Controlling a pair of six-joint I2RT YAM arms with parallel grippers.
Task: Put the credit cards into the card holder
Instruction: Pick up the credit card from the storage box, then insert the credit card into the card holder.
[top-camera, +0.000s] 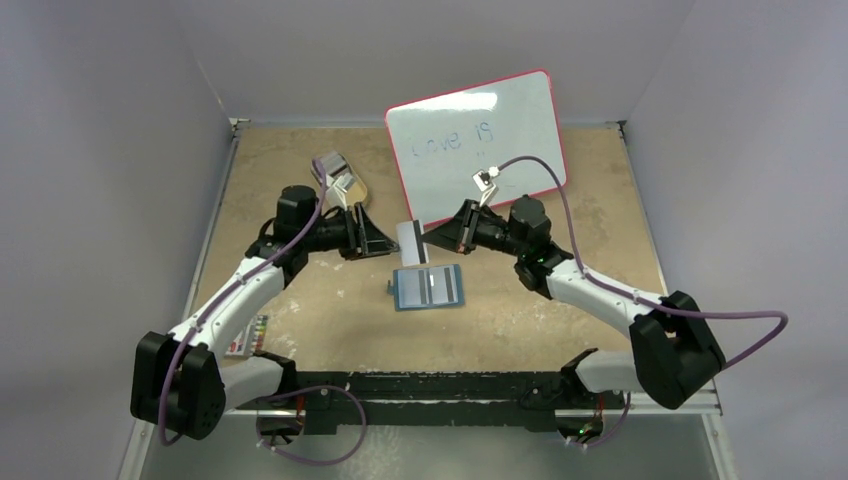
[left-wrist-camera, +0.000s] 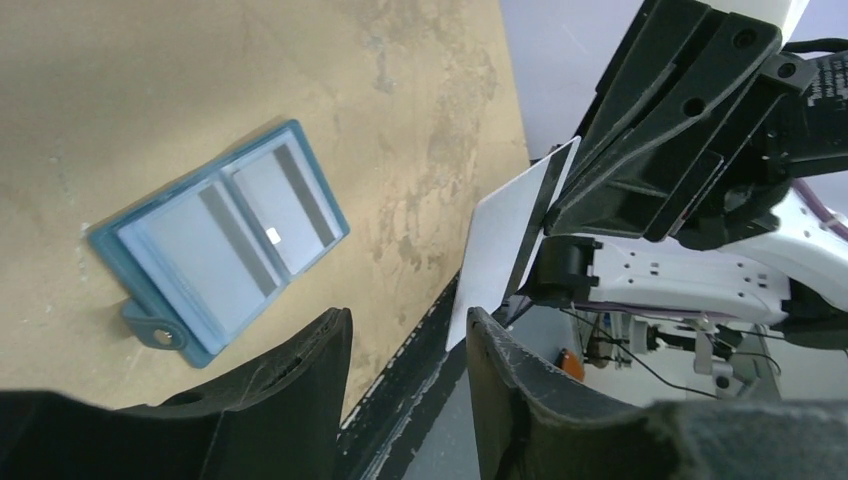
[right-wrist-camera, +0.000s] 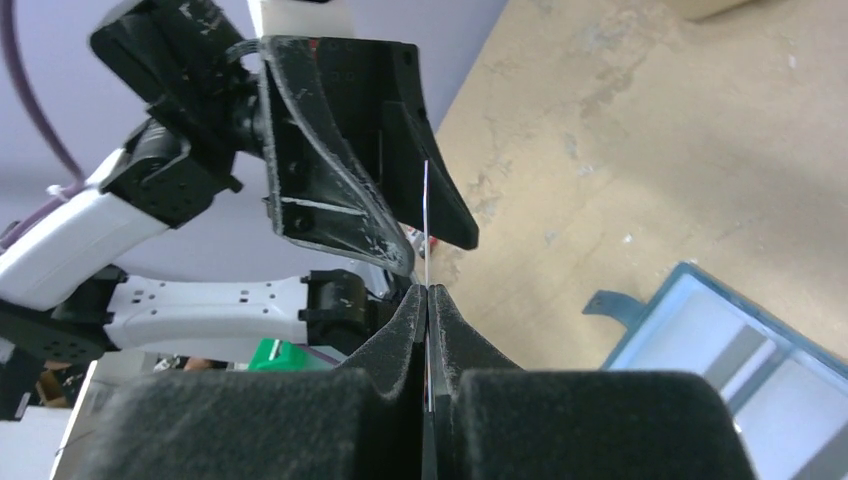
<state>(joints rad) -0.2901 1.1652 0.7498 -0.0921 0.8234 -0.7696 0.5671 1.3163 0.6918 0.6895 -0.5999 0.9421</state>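
Right fingers (right-wrist-camera: 395, 340) are clamped shut on one edge of a grey-silver credit card (right-wrist-camera: 426, 215), as the left fingers (left-wrist-camera: 300, 370) stand apart on either side of the card's far edge without pressing it. The two wrists meet nose to nose above the middle of the table (top-camera: 300, 300).

A pink-rimmed whiteboard (top-camera: 478, 145) leans at the back of the scuffed tan table. Both arms reach in from the near edge with elbows thrown wide. Their forearms angle inward, and the wrists are roughly level and well off the surface.

The teal card holder (top-camera: 428, 287) lies opened flat beneath them, pale blue pockets facing up and the snap tab at its left end. Its long axis runs left to right across the table. It sits directly under the meeting point and slightly nearer the arm bases, well apart from either set of fingers.

Smallest of all, the card hangs in the air, steeply tilted, with its broad face turned partly toward the overhead camera. From the right wrist it shows only as a thin line.

With the card now in the right arm's grip, the coming move appears to be downward and toward the bases. The card would have to be laid flatter to line up with a pocket slot. Which slot is meant cannot be told from here.
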